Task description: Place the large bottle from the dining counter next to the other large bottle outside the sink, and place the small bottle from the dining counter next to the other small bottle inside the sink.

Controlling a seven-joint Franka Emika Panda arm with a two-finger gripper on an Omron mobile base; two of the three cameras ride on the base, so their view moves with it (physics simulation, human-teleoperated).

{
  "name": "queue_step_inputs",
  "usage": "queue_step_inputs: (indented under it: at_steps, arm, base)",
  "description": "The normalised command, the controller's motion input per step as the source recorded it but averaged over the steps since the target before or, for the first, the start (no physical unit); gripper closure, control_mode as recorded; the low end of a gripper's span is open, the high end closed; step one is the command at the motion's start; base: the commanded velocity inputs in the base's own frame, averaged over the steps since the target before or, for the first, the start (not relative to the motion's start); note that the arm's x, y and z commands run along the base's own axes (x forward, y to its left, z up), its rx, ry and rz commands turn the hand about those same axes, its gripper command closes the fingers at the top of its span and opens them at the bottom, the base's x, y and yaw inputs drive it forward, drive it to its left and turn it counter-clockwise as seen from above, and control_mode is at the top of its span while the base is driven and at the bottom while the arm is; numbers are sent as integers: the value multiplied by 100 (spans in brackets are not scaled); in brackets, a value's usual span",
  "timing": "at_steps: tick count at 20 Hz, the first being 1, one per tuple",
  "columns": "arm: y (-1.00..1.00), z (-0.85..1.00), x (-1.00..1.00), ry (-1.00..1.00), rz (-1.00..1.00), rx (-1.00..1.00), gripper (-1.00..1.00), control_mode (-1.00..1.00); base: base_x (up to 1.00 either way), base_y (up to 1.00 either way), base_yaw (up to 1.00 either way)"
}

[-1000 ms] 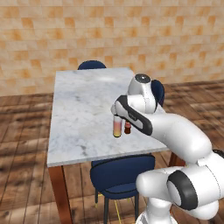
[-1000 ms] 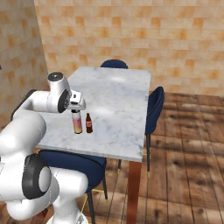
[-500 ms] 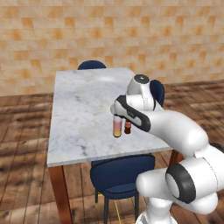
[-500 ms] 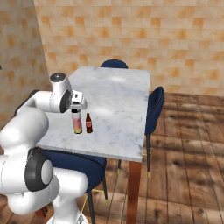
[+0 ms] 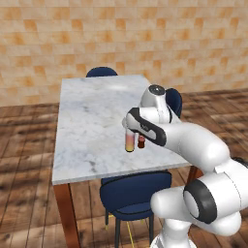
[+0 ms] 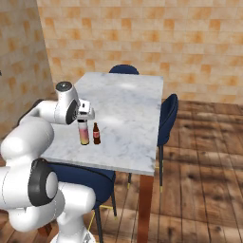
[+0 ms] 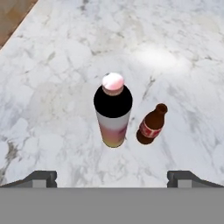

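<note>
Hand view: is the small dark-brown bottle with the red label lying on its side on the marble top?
No, the small dark-brown bottle with the red label stands upright beside the tall pink-to-yellow bottle.

From the left base view my own forearm covers the top of the large bottle [image 5: 130, 141] and most of the small bottle [image 5: 141, 142]. The red label's print [image 7: 151, 130] is too small for me to read. The desk [image 7: 52, 65] runs past every edge of my hand view.

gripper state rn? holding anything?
Gripper: open, holding nothing, poised above the large bottle on the dining counter.
</note>
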Motion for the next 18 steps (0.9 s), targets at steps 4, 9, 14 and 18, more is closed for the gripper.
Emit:
queue_step_inputs:
  at_steps: [4, 9, 14, 18]
  arm:
    - [4, -10, 4, 0, 3, 0, -100, -100]
    - [2, -10, 7, 0, 2, 0, -100, -100]
    - [0, -7, 5, -1, 2, 0, -100, -100]
    - [1, -5, 4, -2, 2, 0, -100, -100]
  base:
    - [0, 0, 0]
    - [0, 0, 0]
    - [0, 0, 0]
    - [0, 0, 0]
